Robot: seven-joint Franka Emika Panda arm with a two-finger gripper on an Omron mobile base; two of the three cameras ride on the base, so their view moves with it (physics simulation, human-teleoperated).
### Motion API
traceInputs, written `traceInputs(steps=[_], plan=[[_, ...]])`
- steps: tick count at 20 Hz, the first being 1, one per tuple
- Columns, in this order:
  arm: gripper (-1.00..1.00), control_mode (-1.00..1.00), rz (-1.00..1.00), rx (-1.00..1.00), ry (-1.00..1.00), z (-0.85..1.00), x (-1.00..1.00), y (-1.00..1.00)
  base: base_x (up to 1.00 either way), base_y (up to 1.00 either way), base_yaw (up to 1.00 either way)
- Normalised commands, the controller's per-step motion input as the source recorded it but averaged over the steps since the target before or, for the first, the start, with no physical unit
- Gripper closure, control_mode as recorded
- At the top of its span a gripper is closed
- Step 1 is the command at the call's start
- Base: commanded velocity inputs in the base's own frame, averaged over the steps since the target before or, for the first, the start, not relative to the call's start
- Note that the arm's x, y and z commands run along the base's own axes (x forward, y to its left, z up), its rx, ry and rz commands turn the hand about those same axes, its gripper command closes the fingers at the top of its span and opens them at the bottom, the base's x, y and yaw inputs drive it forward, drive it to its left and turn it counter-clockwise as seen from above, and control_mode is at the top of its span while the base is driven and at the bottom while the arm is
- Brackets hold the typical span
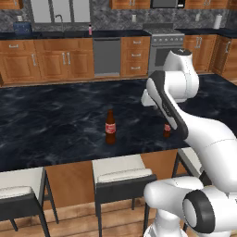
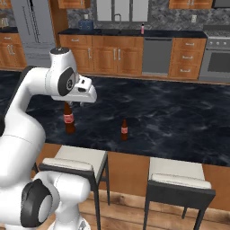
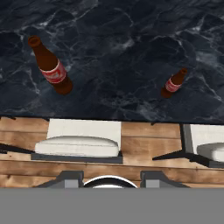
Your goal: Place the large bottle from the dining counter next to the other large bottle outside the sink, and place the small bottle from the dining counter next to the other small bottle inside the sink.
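The large bottle (image 1: 110, 127) (image 2: 68, 119) (image 3: 50, 66), brown with a red label, stands upright on the dining counter (image 1: 55, 120) near its front edge. To its right stands the small bottle (image 2: 124, 129) (image 3: 173, 83), partly behind my arm in the left base view (image 1: 166, 131). My gripper (image 2: 78, 104) (image 3: 110, 177) hangs above the floor and stools in front of the counter, well away from both bottles, fingers apart, holding nothing. The other large bottle (image 1: 90, 30) (image 2: 143, 29), pale pink, stands on the far wall worktop beside the sink's tap (image 1: 60, 19) (image 2: 119, 18). The basin is too far to make out.
Two white-cushioned stools (image 1: 121, 172) (image 2: 179, 177) stand under the counter's front edge, below my hand. Beyond the island lie wall cabinets, a dishwasher (image 1: 107, 55), a stove (image 1: 166, 44) and a fridge (image 2: 33, 31).
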Motion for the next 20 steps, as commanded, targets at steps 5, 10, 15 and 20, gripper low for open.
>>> traceInputs(steps=[5, 10, 15, 20], plan=[[-1.0, -1.0, 0.0, 0.0, 0.06, -0.01, 0.0, 0.0, 0.0, 0.0, 0.0], [-1.0, -1.0, 0.06, 0.02, 0.02, 0.02, -0.33, 0.0, 0.0, 0.0, 0.0], [-1.0, -1.0, 0.02, 0.01, 0.0, 0.03, -0.26, 0.07, 0.0, 0.0, 0.0], [-1.0, -1.0, 0.0, 0.0, 0.0, 0.04, -0.13, 0.26, 0.0, 0.0, 0.0]])
